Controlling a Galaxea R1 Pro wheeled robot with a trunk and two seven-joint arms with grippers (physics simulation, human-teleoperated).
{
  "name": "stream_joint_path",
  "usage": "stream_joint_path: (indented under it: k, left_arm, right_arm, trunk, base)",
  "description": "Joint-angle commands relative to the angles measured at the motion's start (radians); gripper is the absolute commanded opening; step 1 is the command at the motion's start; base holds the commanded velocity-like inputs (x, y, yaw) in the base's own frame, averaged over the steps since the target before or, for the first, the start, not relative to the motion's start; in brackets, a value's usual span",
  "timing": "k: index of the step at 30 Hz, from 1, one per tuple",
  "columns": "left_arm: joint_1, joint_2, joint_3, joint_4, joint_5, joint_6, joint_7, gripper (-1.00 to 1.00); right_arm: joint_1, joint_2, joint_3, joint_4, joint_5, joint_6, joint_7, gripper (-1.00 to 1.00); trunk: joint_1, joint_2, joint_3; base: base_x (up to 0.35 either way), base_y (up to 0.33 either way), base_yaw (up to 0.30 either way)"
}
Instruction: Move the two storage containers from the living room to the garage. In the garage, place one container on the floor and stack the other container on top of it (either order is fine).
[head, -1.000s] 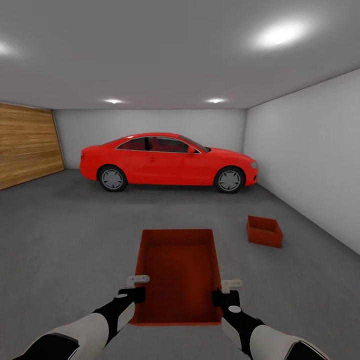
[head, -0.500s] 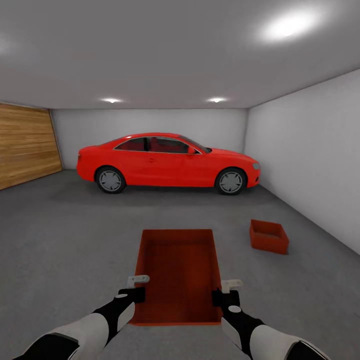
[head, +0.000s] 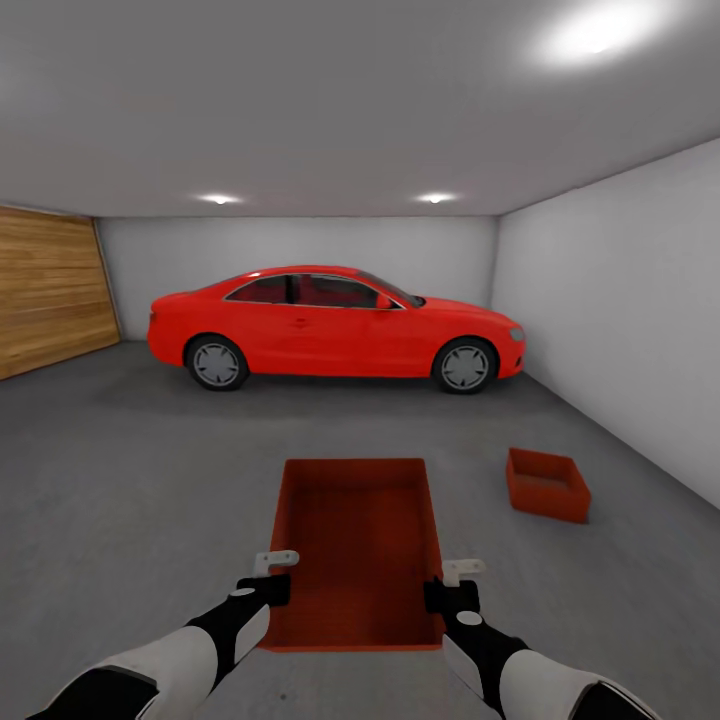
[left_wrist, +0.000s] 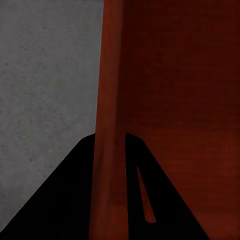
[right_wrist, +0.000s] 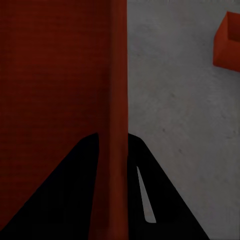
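robot's in the garage, grey concrete floor (head: 130, 470) all round, white walls, wood-panel door (head: 50, 290) at far left. both arms out front w/ one storage container, the carried bin (head: 355, 545), held between them, open top up, roughly level, off the ground.

left gripper (head: 272, 575) is clamped on the bin's left wall near its near corner; in the left wrist view the orange-red wall runs straight between the dark fingers (left_wrist: 65, 200), one inside, one outside. right gripper (head: 452, 582) does the same on the right wall, fingers (right_wrist: 165, 200) straddling the rim in the right wrist view.

second bin (head: 547, 484) sits on the floor ahead and to the right, near the right wall (head: 620, 320), well apart from the carried one; its corner also shows in the right wrist view (right_wrist: 227, 42). open top, looks empty.

red car (head: 335, 325) parked side-on at the far end, nose pointing right, close to the back wall.
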Motion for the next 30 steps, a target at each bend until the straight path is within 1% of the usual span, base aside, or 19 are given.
stream_joint_path:
  k: [1,30]
  left_arm:
    - [-0.002,0.013,0.066,-0.003,-0.003,-0.027,0.081,-1.0]
    - [-0.002,0.013,0.066,-0.003,-0.003,-0.027,0.081,-1.0]
  right_arm:
    - [0.0,0.0,0.02,0.0,-0.012,0.002,0.014,-1.0]
    - [0.0,0.0,0.02,0.0,-0.011,-0.001,0.014,-1.0]
  trunk:
    - [0.001,-0.001,-0.002]
    - [0.001,-0.001,-0.002]
  base:
    - [0.322,0.0,0.0]
    - [0.322,0.0,0.0]
